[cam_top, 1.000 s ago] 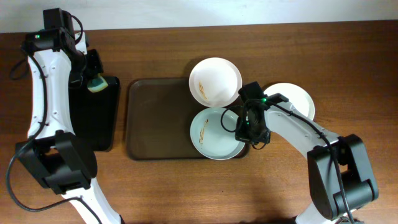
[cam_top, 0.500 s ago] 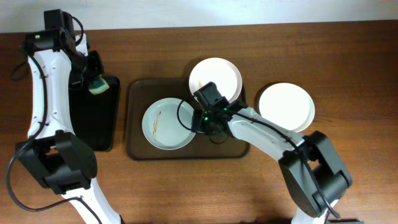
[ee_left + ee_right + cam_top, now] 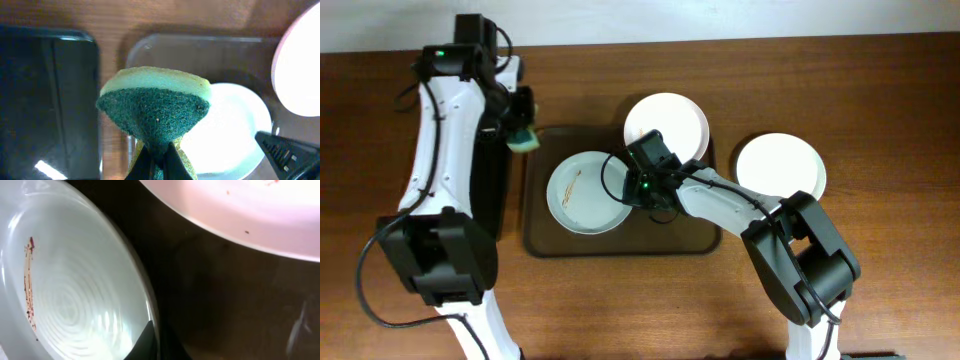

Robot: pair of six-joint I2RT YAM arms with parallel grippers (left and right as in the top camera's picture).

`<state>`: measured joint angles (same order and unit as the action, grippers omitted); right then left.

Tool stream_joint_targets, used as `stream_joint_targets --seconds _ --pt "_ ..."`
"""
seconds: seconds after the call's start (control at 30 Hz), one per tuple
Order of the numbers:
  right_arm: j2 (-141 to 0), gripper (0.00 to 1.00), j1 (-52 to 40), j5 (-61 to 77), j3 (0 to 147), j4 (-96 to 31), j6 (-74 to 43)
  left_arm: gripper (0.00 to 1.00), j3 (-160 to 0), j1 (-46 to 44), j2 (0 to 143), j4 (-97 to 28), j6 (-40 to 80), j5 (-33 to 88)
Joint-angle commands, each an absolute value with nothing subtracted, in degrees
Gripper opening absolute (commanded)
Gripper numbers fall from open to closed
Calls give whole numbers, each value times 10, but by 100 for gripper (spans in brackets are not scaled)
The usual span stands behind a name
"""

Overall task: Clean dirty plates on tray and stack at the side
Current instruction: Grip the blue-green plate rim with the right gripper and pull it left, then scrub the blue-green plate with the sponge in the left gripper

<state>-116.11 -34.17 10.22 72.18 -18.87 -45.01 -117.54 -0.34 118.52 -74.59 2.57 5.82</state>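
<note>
Green sponge nearer tray, plate (pale) shifted

The right pincer stands in the tray, first plate touching its left side, second plate just beyond it, third plate on the table well to its right. A sponge sits in the left pincer.

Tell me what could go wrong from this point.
1. The right fingers grip the pale blue-green plate only at its rim. Pressure from the sponge in the left fingers might tip or spin it on the tray.
2. The white plate lies across the tray's far rim, close to the right fingers. A sideways move there could knock it off.
</note>
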Motion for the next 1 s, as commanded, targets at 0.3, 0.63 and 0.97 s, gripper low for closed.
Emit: stream_joint_targets --seconds 0.3,0.63,0.97 --pt "-1170 4 -340 124 730 -192 -451 1 -782 -111 1182 -387 -62 4" --pt "-1170 4 -340 124 730 -192 -451 1 -815 -111 1180 -653 -61 25" --pt "-1170 4 -340 123 730 -192 -451 1 -646 -111 1180 -220 -61 51"
